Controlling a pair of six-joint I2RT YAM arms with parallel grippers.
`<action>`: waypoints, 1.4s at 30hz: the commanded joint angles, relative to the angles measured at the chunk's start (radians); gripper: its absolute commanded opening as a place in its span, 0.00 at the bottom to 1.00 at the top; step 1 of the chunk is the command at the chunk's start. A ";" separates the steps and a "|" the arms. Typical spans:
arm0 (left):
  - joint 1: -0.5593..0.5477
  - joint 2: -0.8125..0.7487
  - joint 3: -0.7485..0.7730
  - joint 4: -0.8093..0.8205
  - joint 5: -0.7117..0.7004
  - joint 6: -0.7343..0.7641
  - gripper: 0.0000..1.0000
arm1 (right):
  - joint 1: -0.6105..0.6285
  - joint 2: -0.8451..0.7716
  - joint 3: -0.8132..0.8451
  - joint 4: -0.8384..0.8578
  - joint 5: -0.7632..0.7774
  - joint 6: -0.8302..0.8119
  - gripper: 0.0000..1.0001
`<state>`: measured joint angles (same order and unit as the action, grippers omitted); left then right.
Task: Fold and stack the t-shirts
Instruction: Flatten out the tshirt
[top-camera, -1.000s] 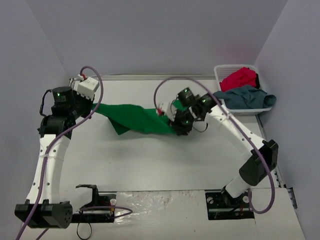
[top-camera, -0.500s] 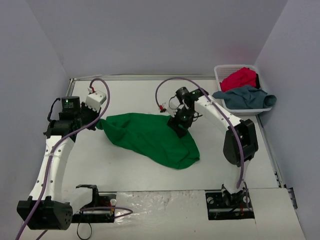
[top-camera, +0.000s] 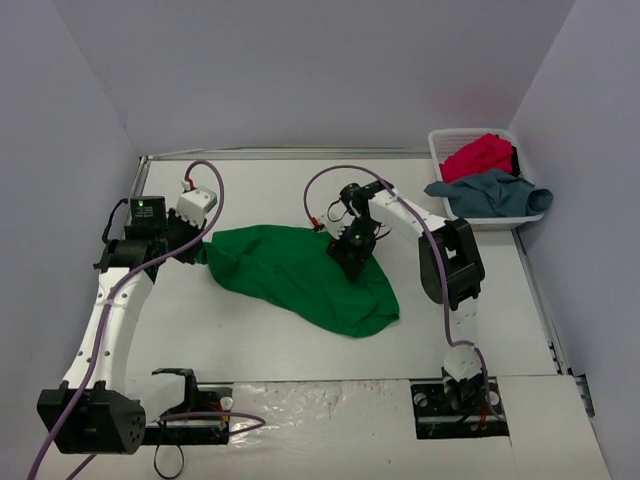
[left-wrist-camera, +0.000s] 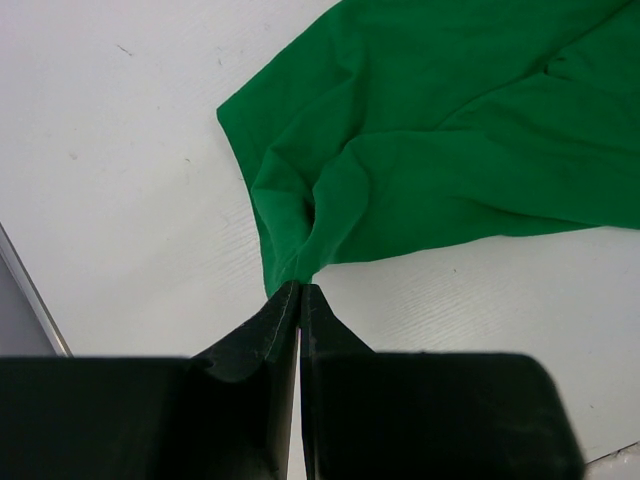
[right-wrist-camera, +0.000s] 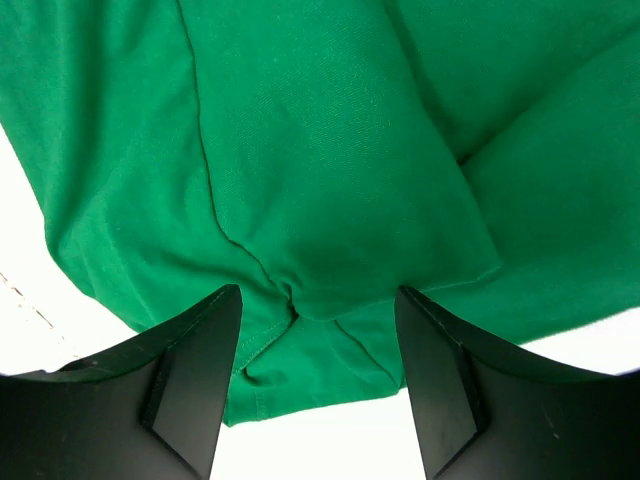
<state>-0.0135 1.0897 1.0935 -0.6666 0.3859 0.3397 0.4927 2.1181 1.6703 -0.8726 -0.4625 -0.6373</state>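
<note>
The green t-shirt (top-camera: 300, 275) now lies slack across mid-table, one lobe sagging toward 5 o'clock; a second ago it hung taut as a narrow band between both arms. At its 9 o'clock corner the left gripper (left-wrist-camera: 300, 290) pinches the hem tight. At its 1 o'clock edge the right gripper (right-wrist-camera: 320, 300) has let go, jaws apart over the cloth. Spreading seems under way, with folding not begun. Far off at 2 o'clock, the red t-shirt (top-camera: 480, 155) and grey-blue t-shirt (top-camera: 490, 195) wait in the basket (top-camera: 438, 150).

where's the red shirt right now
In the top view the red shirt sits in the white basket at the far right corner of the table, behind the grey-blue shirt draped over the basket's near edge.
</note>
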 joint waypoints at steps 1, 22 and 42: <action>0.003 0.007 0.008 0.028 0.024 -0.004 0.02 | 0.006 -0.006 -0.007 -0.060 -0.025 -0.010 0.58; 0.003 -0.019 -0.020 0.029 0.033 -0.011 0.02 | 0.036 -0.210 -0.241 -0.055 -0.018 -0.005 0.54; 0.003 -0.024 -0.047 0.025 0.048 0.001 0.02 | 0.067 -0.118 -0.291 -0.035 -0.001 0.004 0.48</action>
<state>-0.0135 1.0882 1.0420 -0.6472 0.4065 0.3367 0.5514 1.9945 1.3903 -0.8669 -0.4644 -0.6361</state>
